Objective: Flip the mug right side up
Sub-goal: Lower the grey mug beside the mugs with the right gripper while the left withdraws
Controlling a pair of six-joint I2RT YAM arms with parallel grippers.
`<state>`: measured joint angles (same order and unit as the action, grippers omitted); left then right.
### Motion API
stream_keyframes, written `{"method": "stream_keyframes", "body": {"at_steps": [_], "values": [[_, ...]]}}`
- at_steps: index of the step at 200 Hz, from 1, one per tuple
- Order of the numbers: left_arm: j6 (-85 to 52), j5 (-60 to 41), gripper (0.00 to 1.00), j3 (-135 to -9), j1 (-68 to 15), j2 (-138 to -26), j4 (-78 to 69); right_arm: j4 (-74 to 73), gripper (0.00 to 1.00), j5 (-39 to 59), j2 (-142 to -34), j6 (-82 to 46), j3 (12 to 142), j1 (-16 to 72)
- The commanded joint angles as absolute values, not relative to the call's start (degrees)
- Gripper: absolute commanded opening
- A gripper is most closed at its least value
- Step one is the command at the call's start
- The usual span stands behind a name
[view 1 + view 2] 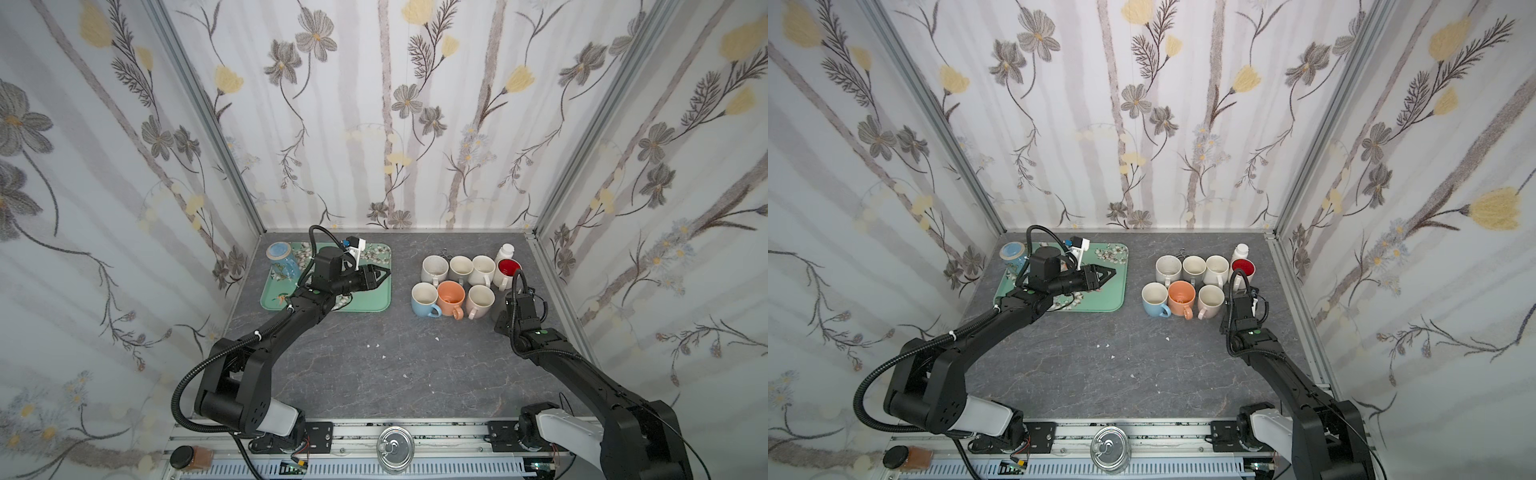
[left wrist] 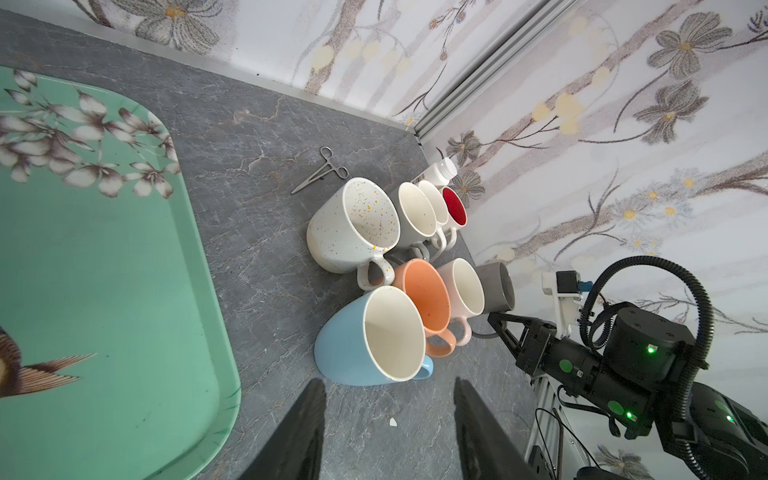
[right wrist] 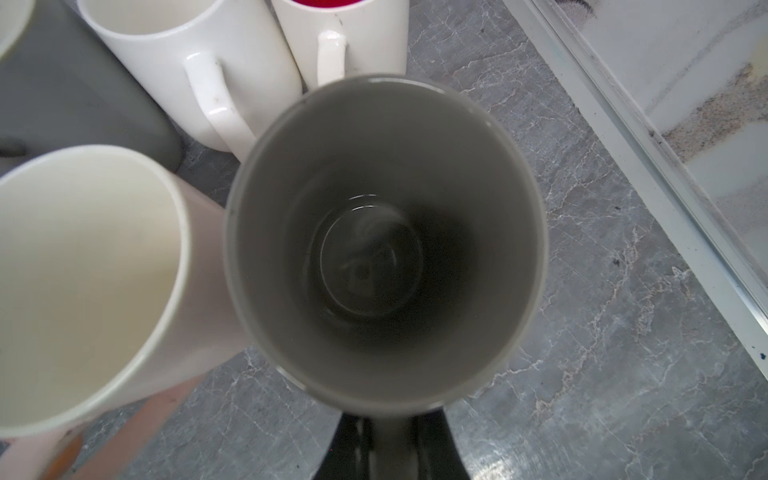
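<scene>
Right claw (image 2: 494,319) clamped on mug (image 3: 386,232) handle, mouth up — looks righted. Remaining, likely — set down, let go. Left claw (image 1: 384,273) half-spread, empty.

Soft, even light fills both top views: the desk (image 1: 365,365) is evenly bright, with faint shadows beneath the arms (image 1: 291,324). Wide-angle distortion stretches the wallpaper (image 1: 62,166) toward the frame edges. In the right wrist view the grey mug (image 3: 386,249) darkens toward its bottom and its rim is soft. The pale mugs (image 3: 83,270) beside the grey mug are blurred, and glare whitens the desk beside it.
</scene>
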<state>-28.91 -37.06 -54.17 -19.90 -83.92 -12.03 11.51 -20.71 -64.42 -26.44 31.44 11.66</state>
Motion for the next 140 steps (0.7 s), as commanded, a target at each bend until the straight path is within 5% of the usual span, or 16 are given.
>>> {"method": "stream_keyframes", "body": {"at_steps": [1,38,94,140], "values": [[-28.45,-37.34,0.49,-53.79,-19.62,-83.51,-12.92,6.40,0.11,-19.64,-65.94,-25.72,32.34,11.78],[-28.48,-37.25,0.49,-53.79,-19.26,-83.58,-12.99,5.00,0.15,-16.77,-67.74,-24.50,32.82,11.78],[-28.74,-37.15,0.49,-53.90,-19.12,-83.42,-12.78,8.08,0.44,-16.86,-66.76,-24.35,34.52,11.78],[-27.78,-37.09,0.49,-55.32,-17.89,-82.91,-10.60,11.94,0.51,-17.21,-60.75,-24.08,36.47,11.82]]}}
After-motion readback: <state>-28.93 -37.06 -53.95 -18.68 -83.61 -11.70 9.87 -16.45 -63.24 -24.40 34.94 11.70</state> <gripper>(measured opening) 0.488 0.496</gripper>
